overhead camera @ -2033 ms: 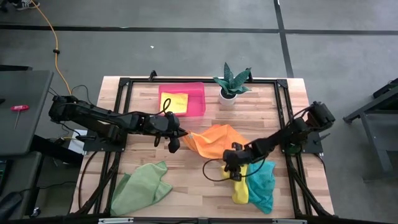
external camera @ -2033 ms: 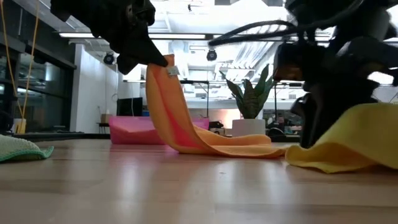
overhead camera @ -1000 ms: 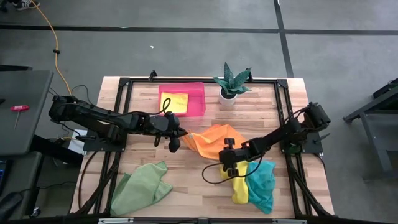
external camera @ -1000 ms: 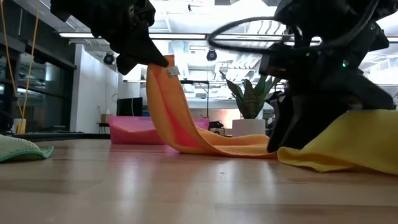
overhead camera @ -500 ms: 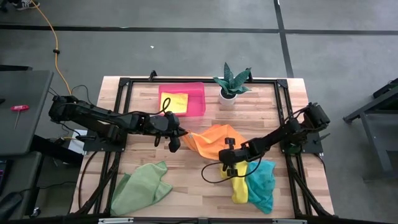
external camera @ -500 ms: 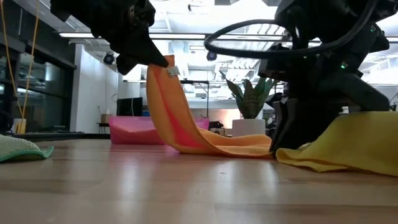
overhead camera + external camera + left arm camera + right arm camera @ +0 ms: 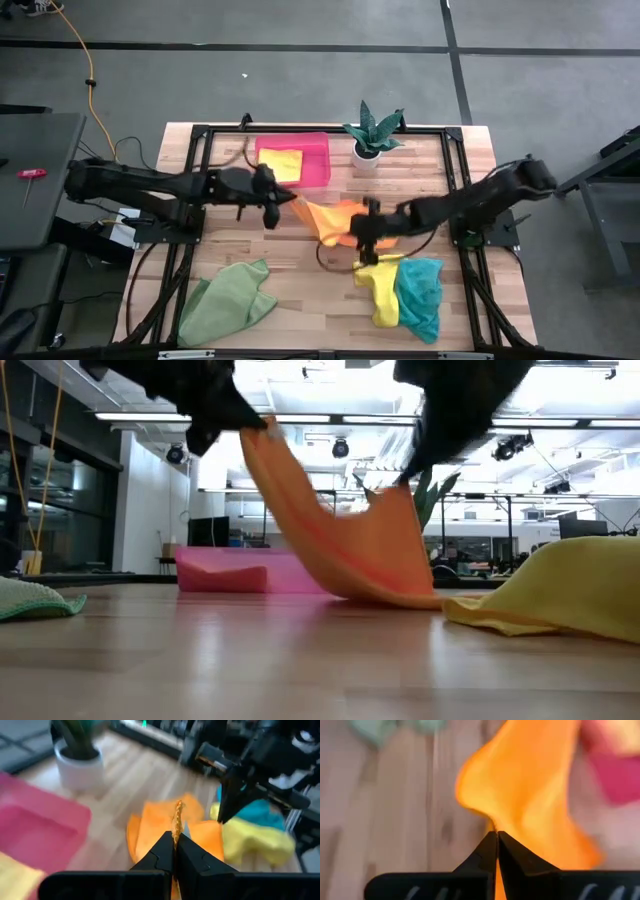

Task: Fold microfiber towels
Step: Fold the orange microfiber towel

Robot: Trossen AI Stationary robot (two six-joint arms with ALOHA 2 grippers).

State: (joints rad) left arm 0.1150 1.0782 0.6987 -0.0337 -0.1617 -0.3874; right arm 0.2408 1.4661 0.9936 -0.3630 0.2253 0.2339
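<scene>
A: Worktop [image 7: 230,250] first. Much folded yet?

B: Hardly. Only one yellow towel [image 7: 281,163] lying flat and squared inside the pink tray [image 7: 318,160], likely finished. Four more to go, by the look of it.

A: And around that tray?

B: Light green towel [image 7: 228,303] crumpled, well off toward the front-left corner. Teal towel [image 7: 420,292] and a second yellow towel [image 7: 380,290] heaped together, touching, front-right of the tray. All unfolded.

A: The orange one?

B: Orange towel [image 7: 335,222] just in front of the tray, lifted by two corners, its middle sagging onto the wood in the low view.

A: Held how?

B: Left gripper [image 7: 283,201], nearest the tray, fingers clamped shut on one corner. Right gripper [image 7: 363,232], farther from it, fingers pinched closed on another corner. Seemingly at the start of this fold: spreading and creasing not yet done.
</scene>
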